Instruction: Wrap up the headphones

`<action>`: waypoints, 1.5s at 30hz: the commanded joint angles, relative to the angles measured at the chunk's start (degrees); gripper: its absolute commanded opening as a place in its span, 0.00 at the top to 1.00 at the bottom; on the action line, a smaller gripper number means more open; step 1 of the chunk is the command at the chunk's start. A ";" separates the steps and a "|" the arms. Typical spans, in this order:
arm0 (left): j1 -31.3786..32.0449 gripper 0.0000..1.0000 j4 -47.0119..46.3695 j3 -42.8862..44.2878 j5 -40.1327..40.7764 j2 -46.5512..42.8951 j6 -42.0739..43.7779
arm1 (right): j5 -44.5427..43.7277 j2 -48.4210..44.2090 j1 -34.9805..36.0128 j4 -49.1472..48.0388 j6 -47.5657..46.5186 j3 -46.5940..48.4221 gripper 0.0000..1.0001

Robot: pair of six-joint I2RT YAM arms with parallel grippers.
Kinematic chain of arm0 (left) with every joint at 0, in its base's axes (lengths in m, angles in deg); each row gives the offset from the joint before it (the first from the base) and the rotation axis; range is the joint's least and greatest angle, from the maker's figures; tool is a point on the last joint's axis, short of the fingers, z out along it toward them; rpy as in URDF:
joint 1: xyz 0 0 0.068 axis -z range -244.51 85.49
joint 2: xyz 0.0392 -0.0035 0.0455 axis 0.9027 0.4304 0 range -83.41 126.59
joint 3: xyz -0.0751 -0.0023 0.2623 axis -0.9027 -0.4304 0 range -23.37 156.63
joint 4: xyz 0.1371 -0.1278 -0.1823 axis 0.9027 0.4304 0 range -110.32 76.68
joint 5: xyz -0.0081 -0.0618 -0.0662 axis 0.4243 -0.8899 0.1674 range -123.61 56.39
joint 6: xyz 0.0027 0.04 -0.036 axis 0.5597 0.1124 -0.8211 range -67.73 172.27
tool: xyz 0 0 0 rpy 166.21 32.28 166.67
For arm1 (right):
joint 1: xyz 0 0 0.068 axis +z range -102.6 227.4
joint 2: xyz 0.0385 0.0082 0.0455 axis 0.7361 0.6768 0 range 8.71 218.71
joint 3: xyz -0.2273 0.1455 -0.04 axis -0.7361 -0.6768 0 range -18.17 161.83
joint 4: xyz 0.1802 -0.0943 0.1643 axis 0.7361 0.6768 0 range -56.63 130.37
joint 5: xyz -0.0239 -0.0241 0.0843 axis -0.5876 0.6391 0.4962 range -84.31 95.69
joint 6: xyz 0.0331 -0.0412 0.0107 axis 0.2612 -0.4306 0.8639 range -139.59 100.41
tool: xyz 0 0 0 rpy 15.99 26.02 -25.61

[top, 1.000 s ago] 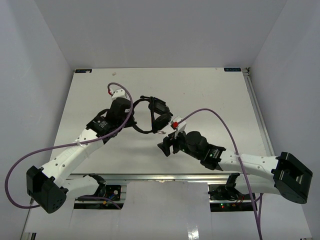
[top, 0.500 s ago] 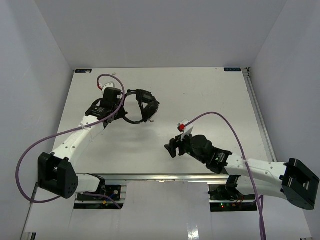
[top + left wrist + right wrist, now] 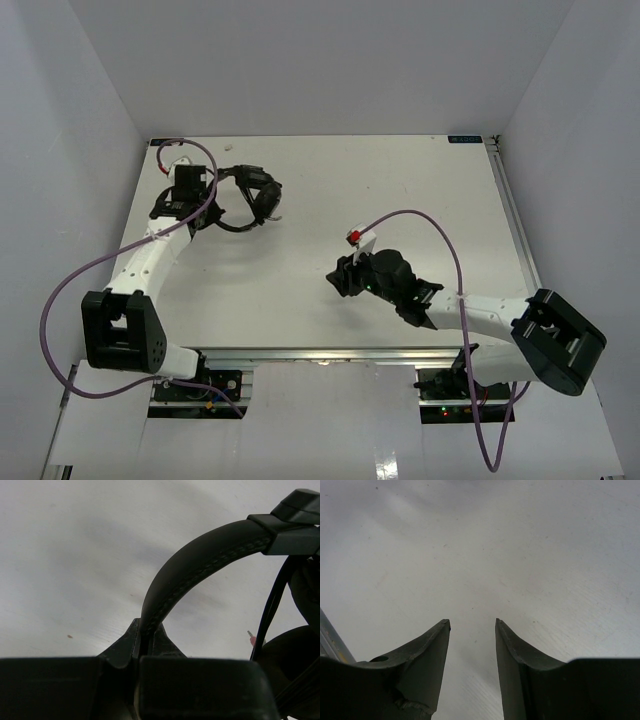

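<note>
The headphones (image 3: 257, 193) are near the far left corner of the table (image 3: 400, 180); wide free surface lies toward the right edge. The left tool (image 3: 145, 639) pinches the headband (image 3: 210, 550); only its wrist view shows the reddish plug (image 3: 251, 639). The right tool (image 3: 340, 279), between the middle and the near edge, has its fingers apart with nothing between. The corner label (image 3: 465, 139) is perhaps printed, but too small to read.

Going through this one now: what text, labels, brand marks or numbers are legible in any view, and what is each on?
No text can be read in any view.
small label at the far right corner of the table: too small to read.
dark label at the far left corner: too small to read.
headphones: no brand mark or lettering shows, not even up close in the left wrist view.
</note>
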 commanded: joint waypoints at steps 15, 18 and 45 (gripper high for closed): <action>-11.80 1.00 -20.41 -3.26 6.68 -1.03 1.92 | 7.63 5.50 -4.79 -6.98 -1.46 4.64 0.57; -11.78 1.00 -21.53 -5.16 5.43 -0.84 -0.52 | 8.43 5.44 -5.67 -6.98 -1.37 4.27 0.56; 2.33 1.00 -29.38 -20.31 14.58 0.76 -6.13 | 15.54 11.74 -9.01 -7.18 0.66 10.32 0.57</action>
